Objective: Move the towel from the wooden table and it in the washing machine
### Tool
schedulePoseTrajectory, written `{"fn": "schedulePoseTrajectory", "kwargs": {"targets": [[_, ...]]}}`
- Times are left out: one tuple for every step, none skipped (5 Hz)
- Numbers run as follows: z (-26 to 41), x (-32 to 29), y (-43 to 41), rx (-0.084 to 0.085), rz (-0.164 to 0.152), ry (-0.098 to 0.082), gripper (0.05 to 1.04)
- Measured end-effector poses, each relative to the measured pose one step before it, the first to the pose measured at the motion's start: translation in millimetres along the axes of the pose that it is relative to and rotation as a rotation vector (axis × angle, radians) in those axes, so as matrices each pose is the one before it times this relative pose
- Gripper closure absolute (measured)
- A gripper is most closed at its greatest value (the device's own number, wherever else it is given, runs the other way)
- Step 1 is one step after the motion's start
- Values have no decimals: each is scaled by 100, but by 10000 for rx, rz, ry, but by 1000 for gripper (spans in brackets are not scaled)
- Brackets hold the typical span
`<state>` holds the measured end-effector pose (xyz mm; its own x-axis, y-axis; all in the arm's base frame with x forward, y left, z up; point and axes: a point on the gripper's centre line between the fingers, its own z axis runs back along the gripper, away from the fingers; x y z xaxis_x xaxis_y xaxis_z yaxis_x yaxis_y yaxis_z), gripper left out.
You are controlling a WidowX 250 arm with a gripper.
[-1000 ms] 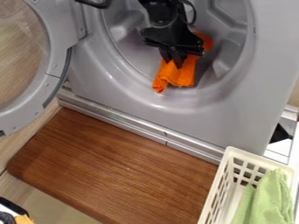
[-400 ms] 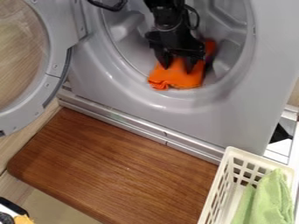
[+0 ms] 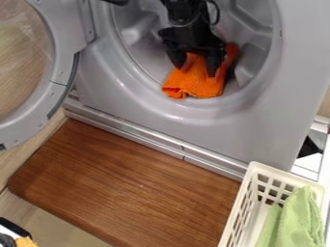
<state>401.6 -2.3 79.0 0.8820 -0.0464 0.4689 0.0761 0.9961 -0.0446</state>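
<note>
Claw (image 3: 195, 68) has opened wider, its tips well apart instead of close together; orange towel (image 3: 193, 86) has spread out beneath. Claw released, contact with cloth hard to tell. Towel lies inside washing machine (image 3: 258, 123), near front lip (image 3: 184, 110). Likely risk: tip snags loose fold on withdrawal, dragging towel over lip and down onto wooden tabletop (image 3: 129, 185).

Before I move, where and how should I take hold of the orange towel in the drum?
I'd pinch the bunched upper part of the orange towel, coming from above. The gripper hangs over it with its fingers apart, and cloth humps up between them. The front part looks flatter against the drum, so likely harder to pinch.
</note>
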Motion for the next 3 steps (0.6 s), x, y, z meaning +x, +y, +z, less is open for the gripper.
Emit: {"fn": "schedulePoseTrajectory", "kwargs": {"targets": [[2986,-349,702,-151,356,-154,83],[1824,-2216,56,21,-42,410,83],[978,-4002,-341,227,-260,602,83]]}}
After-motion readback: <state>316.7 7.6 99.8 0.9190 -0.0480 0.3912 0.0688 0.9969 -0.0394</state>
